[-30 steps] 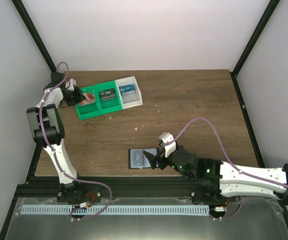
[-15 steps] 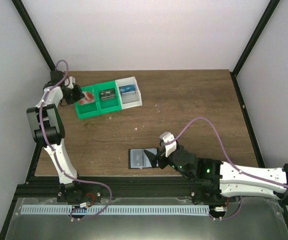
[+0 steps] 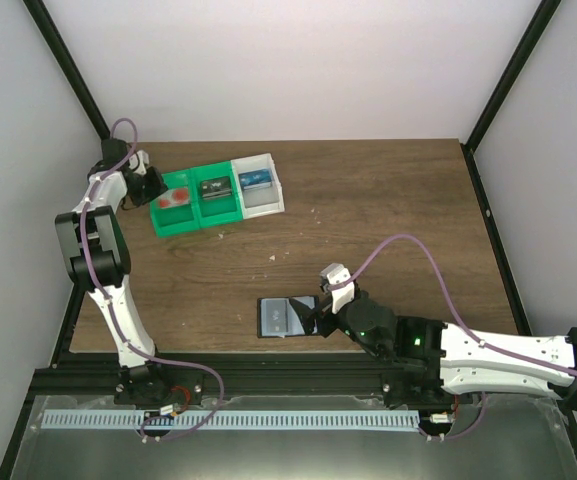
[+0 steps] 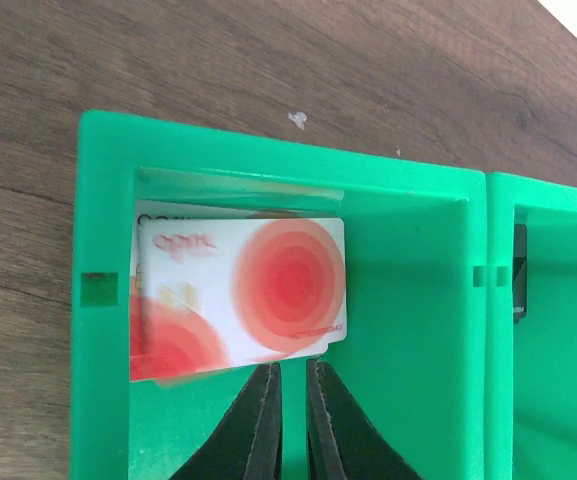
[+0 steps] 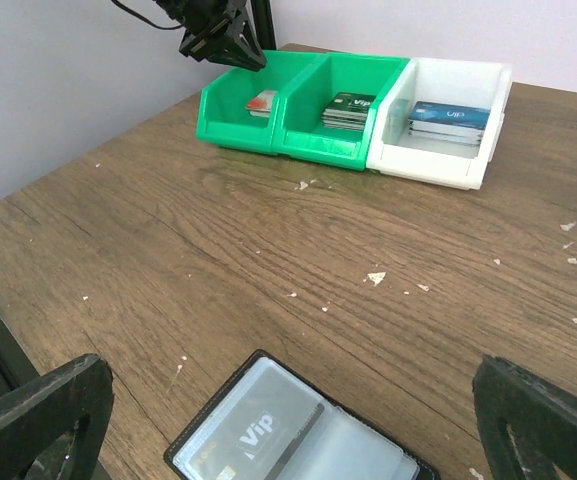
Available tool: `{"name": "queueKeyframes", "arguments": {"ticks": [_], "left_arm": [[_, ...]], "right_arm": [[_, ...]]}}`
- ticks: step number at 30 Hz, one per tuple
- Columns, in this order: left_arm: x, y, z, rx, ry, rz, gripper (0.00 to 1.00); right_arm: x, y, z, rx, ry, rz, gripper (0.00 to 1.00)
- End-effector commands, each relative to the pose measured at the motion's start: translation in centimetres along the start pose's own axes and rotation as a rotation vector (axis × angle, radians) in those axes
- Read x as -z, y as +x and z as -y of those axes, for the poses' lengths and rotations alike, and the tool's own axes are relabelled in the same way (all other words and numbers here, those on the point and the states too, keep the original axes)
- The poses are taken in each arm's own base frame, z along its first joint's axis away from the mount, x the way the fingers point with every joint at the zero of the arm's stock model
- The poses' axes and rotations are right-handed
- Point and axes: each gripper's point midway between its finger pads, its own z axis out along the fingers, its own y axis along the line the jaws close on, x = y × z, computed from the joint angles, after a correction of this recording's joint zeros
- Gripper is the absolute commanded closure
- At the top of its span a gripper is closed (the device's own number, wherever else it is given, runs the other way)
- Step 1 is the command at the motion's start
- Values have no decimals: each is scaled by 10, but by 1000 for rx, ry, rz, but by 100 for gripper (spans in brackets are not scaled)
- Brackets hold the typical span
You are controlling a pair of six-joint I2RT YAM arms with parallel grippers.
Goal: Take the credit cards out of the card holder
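**Card dropped, left arm pulled back**

Red cards (image 4: 258, 295) are left in the tray's (image 4: 103, 400) end bin. The left gripper (image 4: 290, 410) has been drawn back, jaws nearly shut (empty, it seems). The holder (image 5: 268, 430), possibly not emptied yet, is hovered over by the wide-open right gripper (image 3: 320, 322).

My view from the remote desk: the table (image 5: 298, 250) reads as matt brown wood, with open grain and a dusting of pale flecks. The tray (image 4: 408, 300) is smooth moulded plastic with a faint gloss, green in two bins and white in the third. The credit cards (image 4: 258, 290) look like slick, shiny plastic. The card holder (image 5: 298, 440) has a matt black rim and sheeny, see-through plastic pockets. On my left gripper (image 4: 291, 372), the fingers (image 4: 253, 430) look like matt black plastic.
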Motion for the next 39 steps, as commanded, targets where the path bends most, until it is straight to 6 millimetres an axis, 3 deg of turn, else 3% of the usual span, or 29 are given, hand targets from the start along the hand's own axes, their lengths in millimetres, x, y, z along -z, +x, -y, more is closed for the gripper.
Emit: {"name": "queueKeyframes", "arguments": {"ticks": [1, 6, 11, 17, 22, 25, 26, 27, 28, 33, 39], "left_arm": [[-4, -17, 0, -5, -3, 50, 90], [-1, -22, 4, -5, -2, 57, 88], [13, -23, 19, -10, 29, 86, 77], [46, -10, 36, -25, 74, 128, 66], [85, 1, 53, -37, 101, 185, 50], [107, 13, 66, -47, 143, 208, 31], [113, 19, 69, -48, 158, 209, 22], [122, 22, 75, -55, 173, 221, 6], [128, 27, 78, -57, 183, 225, 1], [158, 49, 97, -88, 245, 249, 0], [165, 93, 124, -162, 333, 226, 0]], "right_arm": [[4, -12, 3, -12, 20, 42, 0], [6, -12, 5, -22, 22, 42, 0], [6, -11, 5, -50, 25, 30, 0], [7, -13, 5, -120, 36, 0, 0], [6, -12, 4, -184, 46, -41, 0], [4, -12, -3, -202, 28, -68, 0], [3, -13, -6, -210, 22, -81, 0], [2, -12, -9, -214, 16, -100, 0], [0, -11, -12, -220, 11, -116, 0], [-7, -2, -21, -265, 7, -188, 0], [-16, 13, -27, -337, 13, -246, 0]]}}
